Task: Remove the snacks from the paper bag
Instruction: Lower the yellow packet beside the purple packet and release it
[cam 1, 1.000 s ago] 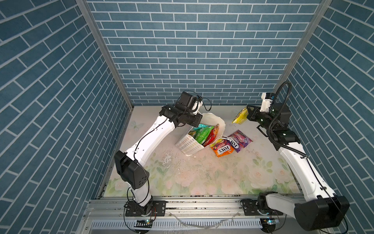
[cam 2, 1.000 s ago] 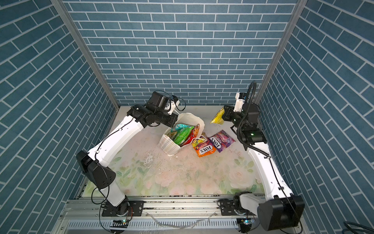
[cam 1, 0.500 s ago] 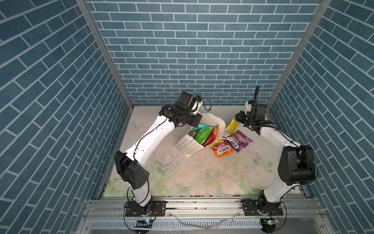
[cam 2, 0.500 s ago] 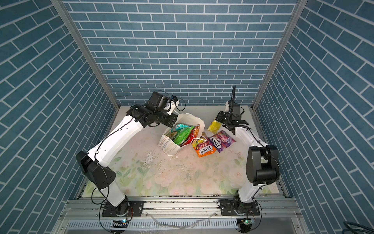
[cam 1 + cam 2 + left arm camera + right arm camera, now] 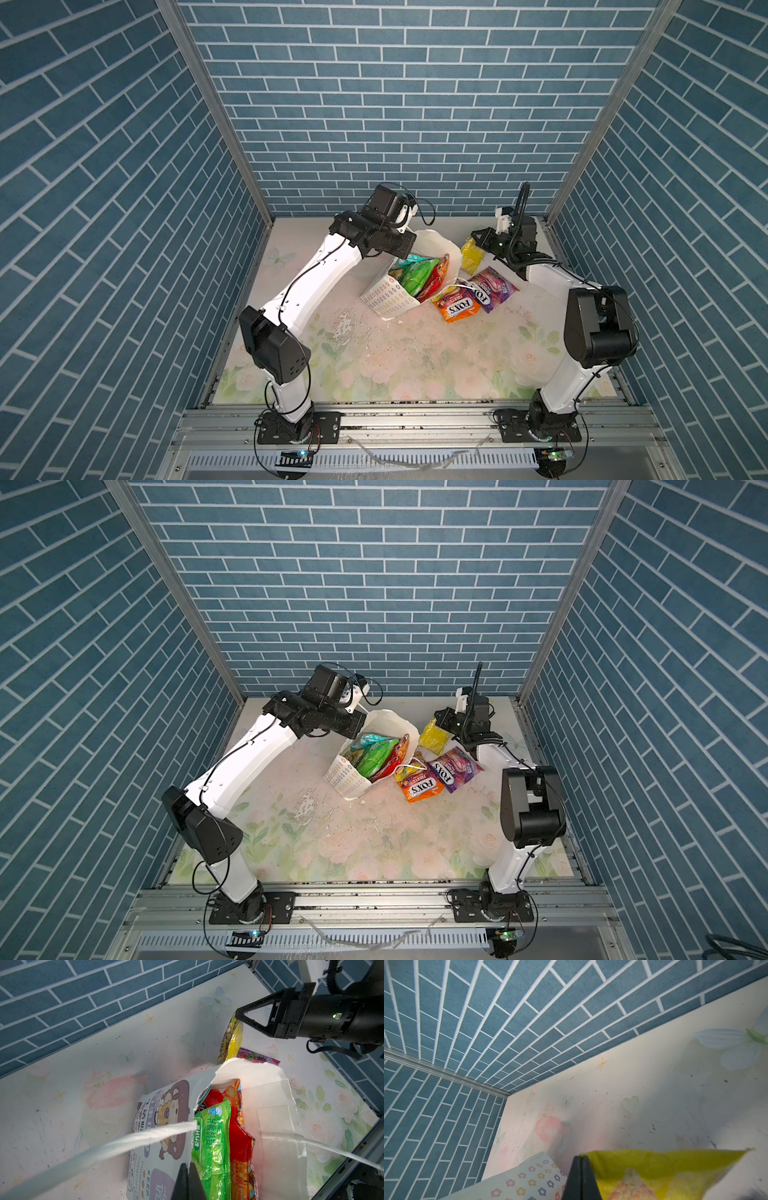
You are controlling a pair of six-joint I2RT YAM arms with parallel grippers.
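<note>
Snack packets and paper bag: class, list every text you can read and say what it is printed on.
"FOX'S": orange packet
"FRUITS": orange packet
"FOX'S": purple packet
"KEEP": paper bag
"马铃薯片": green packet
Print on the yellow packet and the bag's other print: too blurred to read.

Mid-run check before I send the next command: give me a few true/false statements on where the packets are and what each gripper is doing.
1. The right gripper is shut on the yellow packet. True.
2. The paper bag is empty. False: a green packet and a red packet show in its open mouth.
3. The orange FOX'S packet and the purple packet lie on the table outside the bag. True.
4. The left gripper hangs open over the purple packet. False: it is shut and sits at the bag's mouth, beside the green packet.
</note>
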